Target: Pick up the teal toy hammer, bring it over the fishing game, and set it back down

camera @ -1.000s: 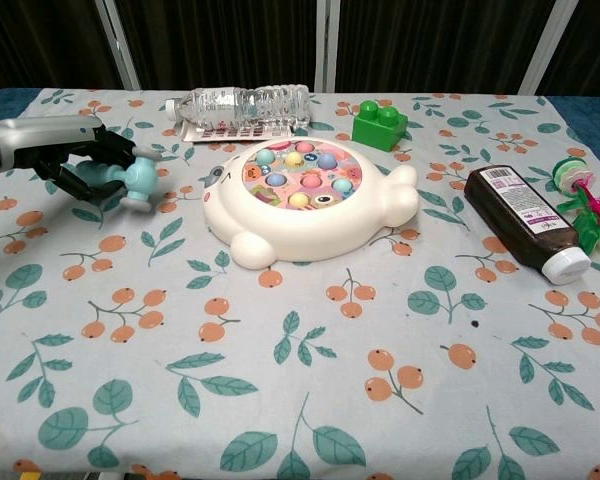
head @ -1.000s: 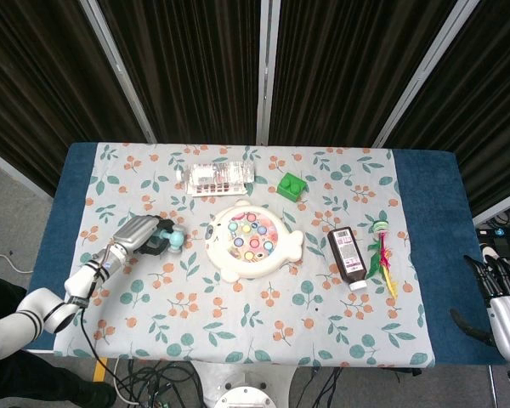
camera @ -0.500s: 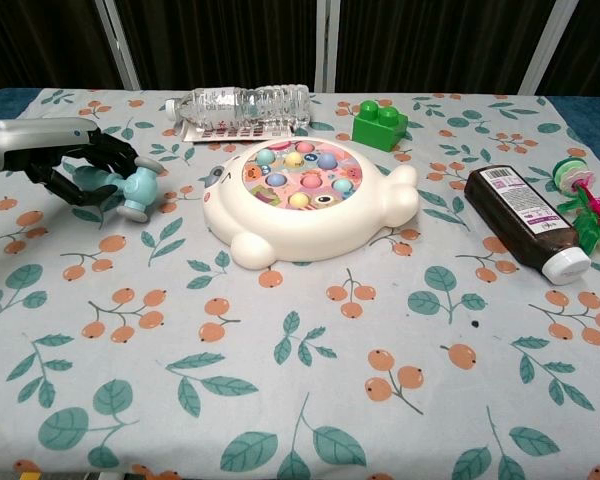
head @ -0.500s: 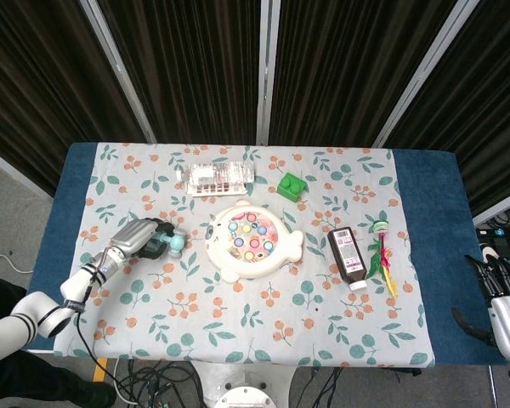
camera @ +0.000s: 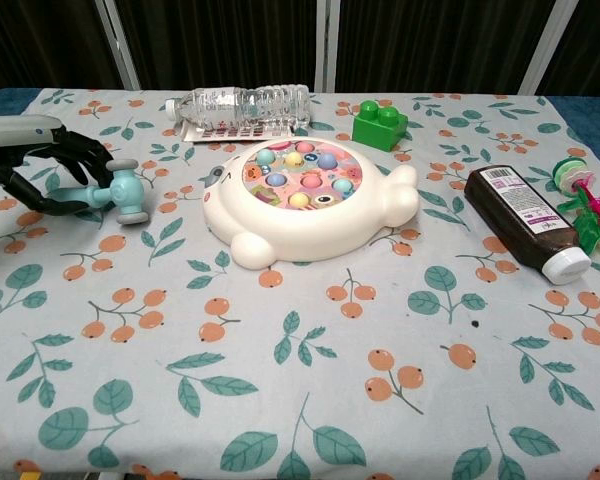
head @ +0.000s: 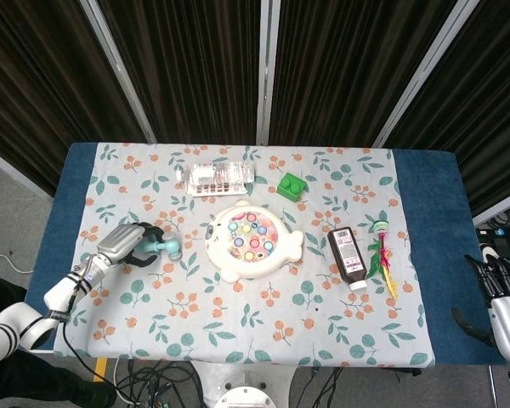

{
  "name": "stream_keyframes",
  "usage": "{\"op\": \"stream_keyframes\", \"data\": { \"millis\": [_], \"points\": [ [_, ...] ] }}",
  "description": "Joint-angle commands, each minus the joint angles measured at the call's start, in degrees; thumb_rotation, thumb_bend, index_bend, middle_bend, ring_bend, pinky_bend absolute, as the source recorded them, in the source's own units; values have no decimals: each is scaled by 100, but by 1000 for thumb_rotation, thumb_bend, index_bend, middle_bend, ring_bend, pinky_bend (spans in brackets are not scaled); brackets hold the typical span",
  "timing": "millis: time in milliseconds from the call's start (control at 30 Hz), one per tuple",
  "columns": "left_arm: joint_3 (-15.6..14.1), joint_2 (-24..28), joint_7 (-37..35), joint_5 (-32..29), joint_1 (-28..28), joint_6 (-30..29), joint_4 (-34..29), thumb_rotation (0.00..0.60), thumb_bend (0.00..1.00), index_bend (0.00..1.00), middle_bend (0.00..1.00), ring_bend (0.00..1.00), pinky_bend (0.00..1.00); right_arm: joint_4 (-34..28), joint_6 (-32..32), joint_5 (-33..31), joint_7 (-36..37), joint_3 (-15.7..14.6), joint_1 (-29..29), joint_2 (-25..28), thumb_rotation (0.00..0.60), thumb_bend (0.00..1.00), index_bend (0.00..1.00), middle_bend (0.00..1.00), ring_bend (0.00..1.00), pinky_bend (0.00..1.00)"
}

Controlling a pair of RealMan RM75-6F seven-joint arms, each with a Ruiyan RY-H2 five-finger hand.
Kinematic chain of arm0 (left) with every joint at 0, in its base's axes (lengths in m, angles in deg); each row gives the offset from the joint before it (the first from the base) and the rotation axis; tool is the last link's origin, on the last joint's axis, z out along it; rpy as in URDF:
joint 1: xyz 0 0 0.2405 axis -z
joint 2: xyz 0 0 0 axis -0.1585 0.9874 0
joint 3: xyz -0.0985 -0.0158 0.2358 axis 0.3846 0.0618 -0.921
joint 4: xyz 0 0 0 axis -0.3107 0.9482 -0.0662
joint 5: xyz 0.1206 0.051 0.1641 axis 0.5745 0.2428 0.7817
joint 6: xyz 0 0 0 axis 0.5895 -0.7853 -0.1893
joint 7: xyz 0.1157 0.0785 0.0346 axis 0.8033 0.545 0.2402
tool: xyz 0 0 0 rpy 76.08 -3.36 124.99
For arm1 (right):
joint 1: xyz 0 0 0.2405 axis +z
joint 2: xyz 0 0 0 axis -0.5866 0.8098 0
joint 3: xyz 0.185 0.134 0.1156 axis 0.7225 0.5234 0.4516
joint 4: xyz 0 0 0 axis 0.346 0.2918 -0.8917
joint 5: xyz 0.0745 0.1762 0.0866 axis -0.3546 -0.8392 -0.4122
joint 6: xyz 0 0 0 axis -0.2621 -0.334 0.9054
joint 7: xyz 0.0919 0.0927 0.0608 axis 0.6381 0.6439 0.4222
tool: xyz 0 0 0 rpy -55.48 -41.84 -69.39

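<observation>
Teal toy hammer lay on the bench left of the fishing game, apart from it, with left hand curled loosely about the handle end; couldn't tell whether fingers were pinching it or only touching. Right hand hung off the bench's right edge, fingers spread, holding nothing. Main risks judged: weak hold so far out on the handle letting the heavy head swing or drop in the lift, or the head clipping the game's raised rim and shunting it toward the water bottle.
</observation>
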Motion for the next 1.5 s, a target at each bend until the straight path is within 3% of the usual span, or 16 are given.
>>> {"op": "stream_keyframes", "data": {
  "millis": [33,500,700,867,1100,1233,1500],
  "points": [
    [-43,61,70,32,-74,-82,-111,600,338,343,349,221,251,-12,-10,6,-9,1,-4,6,600,183,54,167,0,17],
    [-35,129,370,45,-266,-321,-370,600,309,326,345,214,231,-59,-43,52,-51,-6,-12,26,600,183,54,166,0,17],
    [61,331,440,-53,-389,-518,-528,600,291,174,201,75,80,-59,-30,58,-47,0,3,29,600,182,54,167,0,17],
    [275,739,979,-437,-874,-1204,-762,600,267,126,130,12,62,-72,105,70,-61,6,89,93,600,183,54,167,0,17],
    [718,999,2997,-1619,-1947,-2546,-1227,600,253,144,144,12,65,-27,495,26,48,25,327,162,600,183,54,162,0,19],
    [603,1274,3646,-1771,-2490,-3094,-1898,600,252,172,155,12,65,15,582,73,73,82,467,155,600,183,55,155,0,19],
    [242,1523,3910,-1345,-3206,-3750,-2634,600,250,188,155,12,65,62,558,85,48,98,521,35,600,182,56,151,0,19]
  ]
}}
